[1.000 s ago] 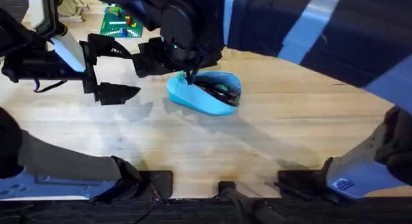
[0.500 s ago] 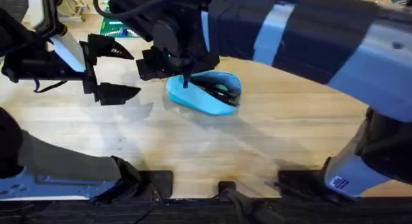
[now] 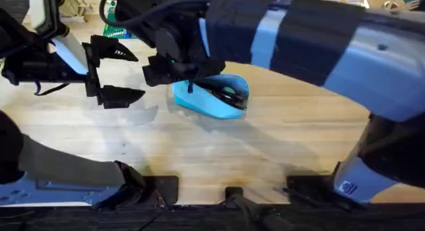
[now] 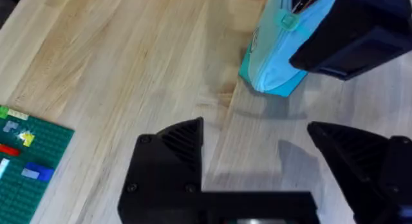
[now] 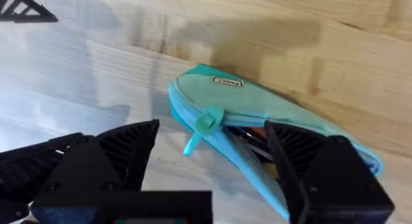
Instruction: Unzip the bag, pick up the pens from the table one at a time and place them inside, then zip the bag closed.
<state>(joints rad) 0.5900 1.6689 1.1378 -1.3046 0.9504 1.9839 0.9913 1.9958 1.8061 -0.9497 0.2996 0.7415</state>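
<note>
The light-blue bag [image 3: 212, 97] lies on the table [image 3: 265, 145] a little left of the middle, toward the far side — its zipper is partly open, and dark contents show through the gap. In the right wrist view the teal zipper pull [image 5: 201, 126] sits near the bag's closed end, with a small label beside it on the fabric. The right gripper [image 5: 209, 159] hangs just over that end; its fingers [image 5: 129, 153] are spread, one on each side of the bag, grasping nothing. The left gripper [image 3: 113, 73] hovers over the table to the left of the bag, apart from it, its fingers [image 4: 174, 147] also released and empty. A green brick baseplate [image 4: 29, 163] with a few coloured bricks lies at the table's far left edge.
</note>
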